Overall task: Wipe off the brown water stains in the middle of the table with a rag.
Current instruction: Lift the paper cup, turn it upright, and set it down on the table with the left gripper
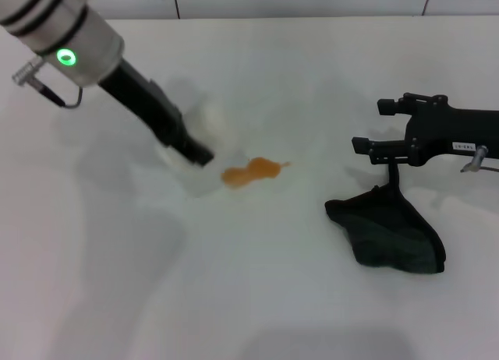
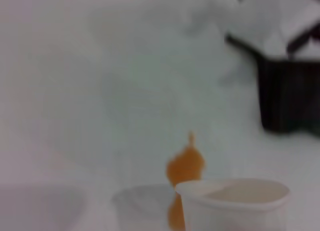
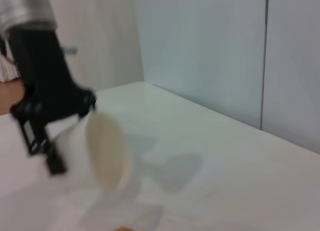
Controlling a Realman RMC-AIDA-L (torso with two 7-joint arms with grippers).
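Rag lies crumpled on the table at about four o'clock from the centre, a dark green-black heap with one corner drawn up toward the right gripper, whose fingers stand open at that raised peak while the rest sags onto the surface. It looks soft, light and floppy: it should bunch and trail rather than keep a shape, so a hold on a thick fold near the middle would likely give a flatter pad for wiping than the thin corner. Stain sits near the centre, at about nine o'clock from the rag and well apart from it: a shallow orange-brown puddle of two joined blobs with a thin tail toward three o'clock. Being liquid on a smooth top, it will probably smear and run ahead of the cloth unless pressed and gathered. Just at nine o'clock from the stain, a white cup is held tilted by the left gripper; I cannot tell how its jaws stand, though the cup seems thin and easily crushed. By count: one rag, one stain, one cup, two grippers.
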